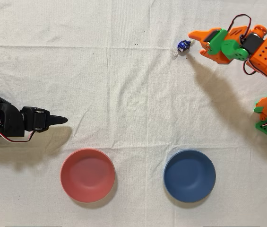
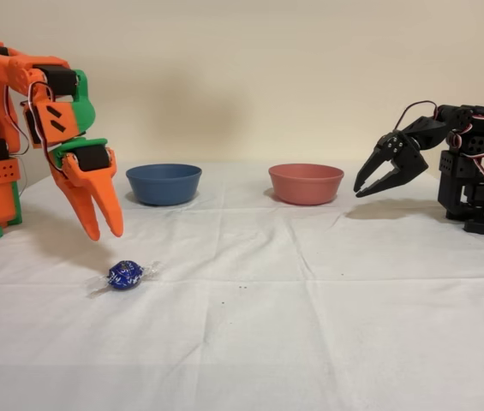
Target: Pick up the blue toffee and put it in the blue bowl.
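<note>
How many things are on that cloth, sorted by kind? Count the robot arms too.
Bowls: 2, the blue bowl and the pink bowl
Candies: 1, the blue toffee
Robot arms: 2, the orange arm and the idle black arm
Total: 5

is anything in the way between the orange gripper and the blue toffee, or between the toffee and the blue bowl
Nothing visible. The gripper hangs just above and beside the blue toffee with only air between them. From the toffee to the blue bowl there is bare cloth; the pink bowl sits off to the side.
</note>
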Controlling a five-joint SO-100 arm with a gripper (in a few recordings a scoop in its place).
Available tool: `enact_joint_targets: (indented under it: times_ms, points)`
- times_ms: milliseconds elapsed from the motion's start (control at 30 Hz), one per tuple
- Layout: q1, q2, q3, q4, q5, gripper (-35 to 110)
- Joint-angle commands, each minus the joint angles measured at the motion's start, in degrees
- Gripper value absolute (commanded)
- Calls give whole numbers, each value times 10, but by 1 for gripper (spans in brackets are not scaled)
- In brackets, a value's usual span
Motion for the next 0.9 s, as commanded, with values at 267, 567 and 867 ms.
enact_joint_targets:
  times_ms: [267,567,867]
  points:
    - [5,-73,-97,10,0,38]
    - [2,-138,-157,10,-6,38]
    - [2,-187,-190,10,-18,38]
